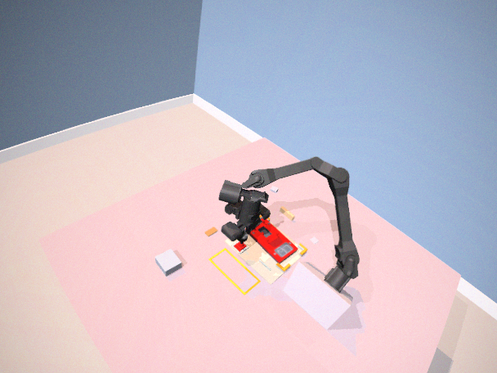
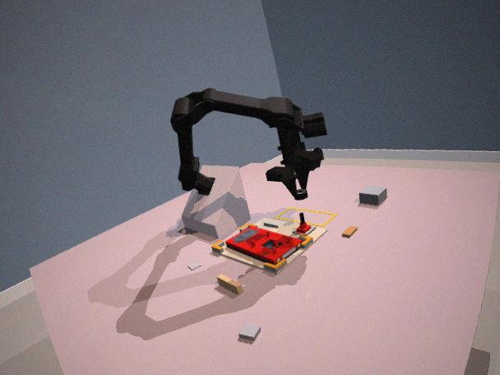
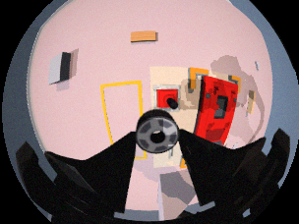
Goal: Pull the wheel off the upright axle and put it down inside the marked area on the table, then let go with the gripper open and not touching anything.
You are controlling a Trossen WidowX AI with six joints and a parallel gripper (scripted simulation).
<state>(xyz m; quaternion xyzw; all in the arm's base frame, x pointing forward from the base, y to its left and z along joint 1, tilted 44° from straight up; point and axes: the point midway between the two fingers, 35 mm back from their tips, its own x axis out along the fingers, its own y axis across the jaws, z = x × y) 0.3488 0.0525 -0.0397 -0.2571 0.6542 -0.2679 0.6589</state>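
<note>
The wheel (image 2: 301,194) (image 3: 156,135) is a dark ring with a grey spoked face and a hole in its middle. My gripper (image 2: 301,192) (image 3: 156,135) is shut on it and holds it in the air, above and apart from the axle. The axle (image 2: 302,218) (image 3: 171,102) is a black upright pin on a red base (image 2: 303,228) (image 3: 163,96) (image 1: 239,246). The marked area is a yellow outline (image 1: 221,270) (image 2: 282,211) (image 3: 121,84) on the table, beside the axle's board. In the top view the arm hides the wheel.
A red panel (image 1: 274,241) (image 2: 255,243) (image 3: 212,118) lies between orange corner pieces on the cream board (image 1: 271,279) (image 2: 320,235). A pale wedge block (image 1: 315,294) (image 2: 218,206) stands near the arm's base. A grey block (image 1: 168,262) (image 2: 372,196) and small orange blocks (image 1: 211,231) (image 2: 349,231) lie around.
</note>
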